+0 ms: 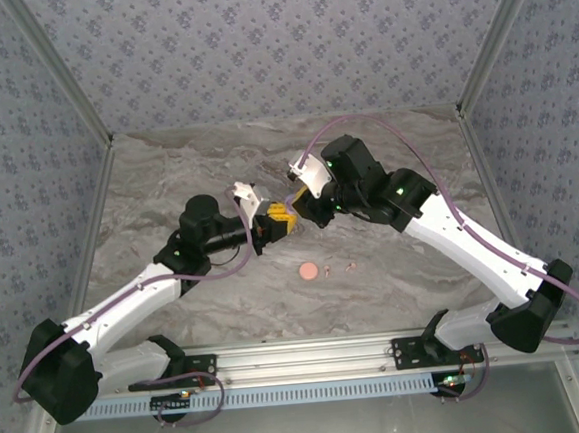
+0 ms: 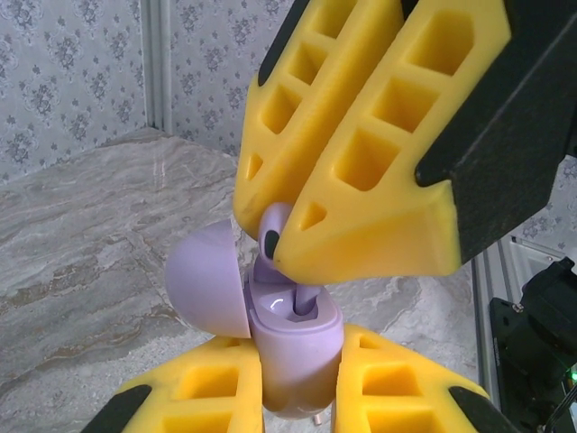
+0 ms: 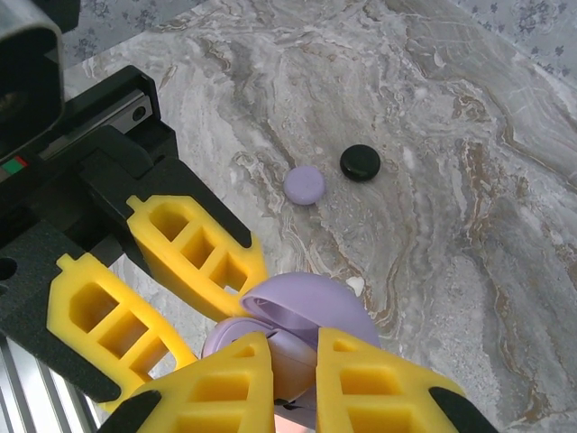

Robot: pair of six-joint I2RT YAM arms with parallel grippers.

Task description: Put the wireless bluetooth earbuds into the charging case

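My left gripper (image 2: 296,350) is shut on the body of a lilac charging case (image 2: 293,343), held upright with its domed lid (image 2: 207,284) swung open to the left. Above it, my right gripper (image 3: 293,347) is shut on a lilac earbud (image 2: 273,233). The earbud's stem (image 2: 307,299) reaches down into the case's slot. In the top view the two grippers meet over the middle of the table, left gripper (image 1: 273,224) and right gripper (image 1: 305,207). Two tiny earbuds (image 1: 330,269) (image 1: 351,267) lie on the table nearer the arm bases.
A pink round case (image 1: 308,271) lies beside the loose earbuds. A closed lilac puck (image 3: 304,185) and a black puck (image 3: 361,162) sit on the marble table (image 3: 469,135). Patterned walls (image 1: 276,47) enclose the back and sides.
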